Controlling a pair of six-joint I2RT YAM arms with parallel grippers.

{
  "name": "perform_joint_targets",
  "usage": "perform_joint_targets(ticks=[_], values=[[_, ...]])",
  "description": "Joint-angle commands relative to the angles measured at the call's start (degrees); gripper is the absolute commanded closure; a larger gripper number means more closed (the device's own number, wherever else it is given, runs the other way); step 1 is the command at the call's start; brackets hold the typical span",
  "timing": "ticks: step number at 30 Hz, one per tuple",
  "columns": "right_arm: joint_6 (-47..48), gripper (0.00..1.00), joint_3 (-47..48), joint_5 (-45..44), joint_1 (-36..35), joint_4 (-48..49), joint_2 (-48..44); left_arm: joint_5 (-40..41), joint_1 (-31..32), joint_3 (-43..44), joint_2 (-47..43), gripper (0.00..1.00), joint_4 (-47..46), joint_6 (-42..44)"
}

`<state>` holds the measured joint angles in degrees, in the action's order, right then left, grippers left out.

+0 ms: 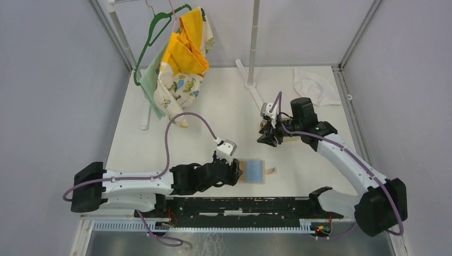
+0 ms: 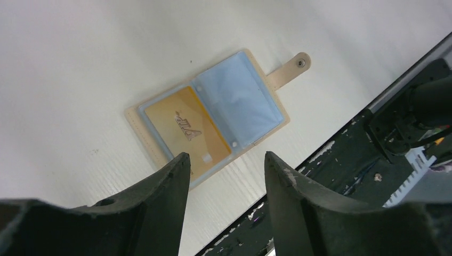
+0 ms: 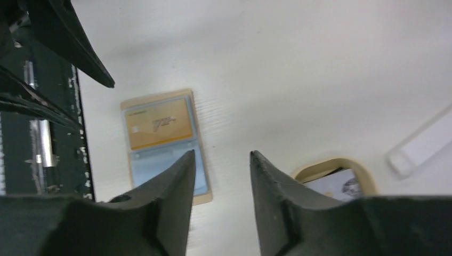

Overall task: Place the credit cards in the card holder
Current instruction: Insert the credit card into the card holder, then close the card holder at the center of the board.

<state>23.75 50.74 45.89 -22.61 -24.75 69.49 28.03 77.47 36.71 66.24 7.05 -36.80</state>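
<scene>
The card holder [image 2: 242, 101] is lying open by the table's near edge, with one gold card [image 2: 186, 130] sitting in a pocket. The left gripper [image 2: 226, 165] is hovering above it, jaws apart and empty. The right gripper [image 3: 221, 160], also spread and empty, is hanging nearer the right edge over the tray [image 3: 325, 161], where at least one more of the credit cards [image 3: 338, 184] is waiting.

The holder [image 2: 234, 101] looks like matt tan leather with glossy clear plastic sleeves; the gold card [image 2: 186, 133] is shiny plastic. The surface [image 2: 80, 64] is matt white.

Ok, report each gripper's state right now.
Left gripper: open, holding nothing.
Right gripper: open, holding nothing.
</scene>
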Motion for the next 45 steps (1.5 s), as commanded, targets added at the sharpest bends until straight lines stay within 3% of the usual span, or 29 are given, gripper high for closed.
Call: perform_joint_targets(ticks=[1,4,7,9,10,18,24,31,37,45], values=[[14.3,0.47,-2.0,-3.0,0.0,6.0,-7.9,-1.7,-0.8,-5.7,-8.7,0.34,-12.9,3.3],[18.7,0.37,-4.7,-1.2,0.0,7.3,-10.9,-1.0,-0.9,-8.4,-12.6,0.18,-15.1,2.1],[23.9,0.27,-7.3,7.5,0.0,5.9,-11.4,-0.5,-1.4,-10.8,-16.1,0.04,-16.6,0.9],[26.9,0.15,-9.0,12.1,0.0,4.7,-11.0,-1.6,-2.6,-12.5,-18.6,0.01,-17.9,-0.1],[27.6,0.02,-9.9,13.4,0.1,4.9,-10.8,-2.4,-3.4,-13.5,-19.7,0.01,-18.6,-0.7],[30.3,0.02,-20.3,14.4,1.5,11.1,-17.3,-14.0,-14.1,-22.0,-24.7,0.00,-27.0,-3.7],[39.6,0.02,-23.9,17.3,3.1,7.9,-19.9,-18.6,-20.3,-21.8,-21.7,0.00,-22.3,-5.9],[49.1,0.03,-22.6,13.5,2.6,0.5,-15.4,-17.3,-21.2,-21.9,-20.9,0.00,-16.6,-5.5],[50.6,0.08,-23.1,8.2,-0.6,0.6,-13.3,-14.8,-21.2,-21.2,-22.4,0.00,-10.3,-4.3],[49.4,0.26,-23.0,0.5,-6.9,1.8,-8.1,-13.4,-21.2,-20.0,-21.3,0.03,-5.6,-4.2]])
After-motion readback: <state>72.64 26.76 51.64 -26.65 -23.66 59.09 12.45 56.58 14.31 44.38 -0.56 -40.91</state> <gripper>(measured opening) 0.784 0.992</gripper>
